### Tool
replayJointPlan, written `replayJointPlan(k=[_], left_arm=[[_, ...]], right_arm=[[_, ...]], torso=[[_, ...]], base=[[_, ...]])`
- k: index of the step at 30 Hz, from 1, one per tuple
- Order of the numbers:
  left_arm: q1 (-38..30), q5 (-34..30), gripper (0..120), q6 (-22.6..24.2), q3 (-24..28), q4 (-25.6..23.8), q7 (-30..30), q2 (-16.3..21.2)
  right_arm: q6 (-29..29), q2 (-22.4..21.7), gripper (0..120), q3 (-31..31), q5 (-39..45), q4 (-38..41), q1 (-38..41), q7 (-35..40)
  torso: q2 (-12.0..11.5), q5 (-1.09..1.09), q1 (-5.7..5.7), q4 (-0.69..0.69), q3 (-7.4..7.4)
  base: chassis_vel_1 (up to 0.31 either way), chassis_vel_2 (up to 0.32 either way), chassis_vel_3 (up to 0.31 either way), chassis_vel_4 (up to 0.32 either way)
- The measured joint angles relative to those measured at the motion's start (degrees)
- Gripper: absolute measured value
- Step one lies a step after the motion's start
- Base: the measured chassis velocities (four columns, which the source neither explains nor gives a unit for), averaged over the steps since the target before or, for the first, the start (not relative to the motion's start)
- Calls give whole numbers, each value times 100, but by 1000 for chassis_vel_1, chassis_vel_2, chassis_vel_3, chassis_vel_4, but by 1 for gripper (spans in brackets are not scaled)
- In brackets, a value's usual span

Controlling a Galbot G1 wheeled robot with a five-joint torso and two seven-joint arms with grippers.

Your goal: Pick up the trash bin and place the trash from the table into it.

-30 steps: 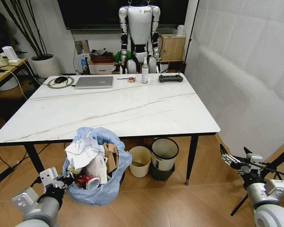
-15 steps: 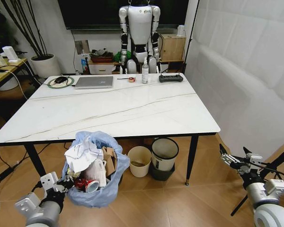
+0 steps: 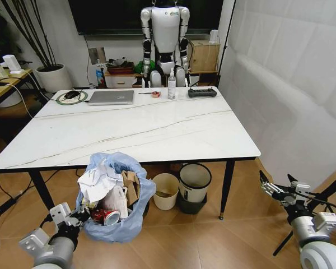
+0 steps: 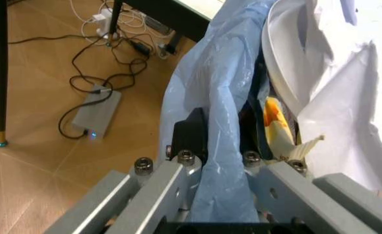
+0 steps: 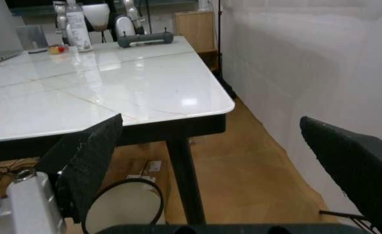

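Pinching blue-bagged full trash bin rim with left claw; right claw idling spread; thin bag risks slipping.

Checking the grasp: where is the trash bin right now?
In the head view, the trash bin sits low on the robot's left, before the table, its bag rim clamped by the left gripper.

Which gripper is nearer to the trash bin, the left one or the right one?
Left. The left gripper is clamped on the trash bin liner; the right gripper hangs open, far off beyond the table corner.
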Motion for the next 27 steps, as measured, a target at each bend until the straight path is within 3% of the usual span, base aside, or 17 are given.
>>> replayJointPlan(k=[27], left_arm=[[-71, 105, 1, 22, -47, 159, 90, -17]], right_arm=[[-1, -1, 100, -1, 7, 1, 2, 2]], torso=[[-811, 0, -363, 0, -446]], base=[[0, 0, 0, 0]])
